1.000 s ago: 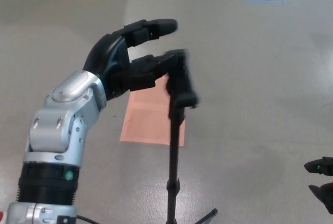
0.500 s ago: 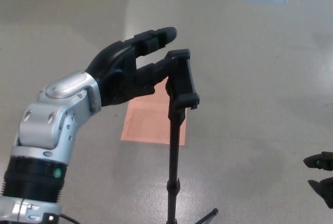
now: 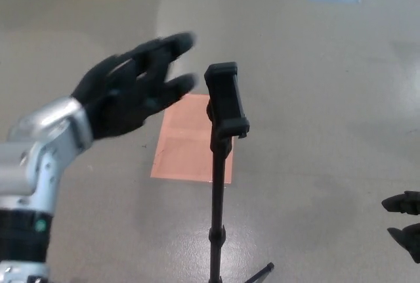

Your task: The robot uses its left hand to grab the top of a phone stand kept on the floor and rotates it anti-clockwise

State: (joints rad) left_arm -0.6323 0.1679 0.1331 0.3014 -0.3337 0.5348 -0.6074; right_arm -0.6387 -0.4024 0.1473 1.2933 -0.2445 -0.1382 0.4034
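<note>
matte black phone stand [image 3: 222,132] stands slim on glossy floor [image 3: 315,99], blurred left robot hand [image 3: 131,89] apparently spread, empty, beside it.

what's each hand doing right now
Left hand: open, holding nothing, beside the phone stand.
Right hand: only fingertips at the edge, cannot tell.

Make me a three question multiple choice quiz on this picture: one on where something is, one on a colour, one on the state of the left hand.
1. Where is the phone stand relative to the left hand?
A. To its right
B. To its left
C. Under it

2. What colour is the floor patch behind the stand?
A. Green
B. Orange-pink
C. White

3. The left hand is:
A. Clamped on the stand's top
B. Open, apart from the stand
C. Out of view

Answers: 1 A, the stand is right of the hand. 2 B, the patch looks orange-pink. 3 B, the fingers are spread with a gap to the stand.
</note>
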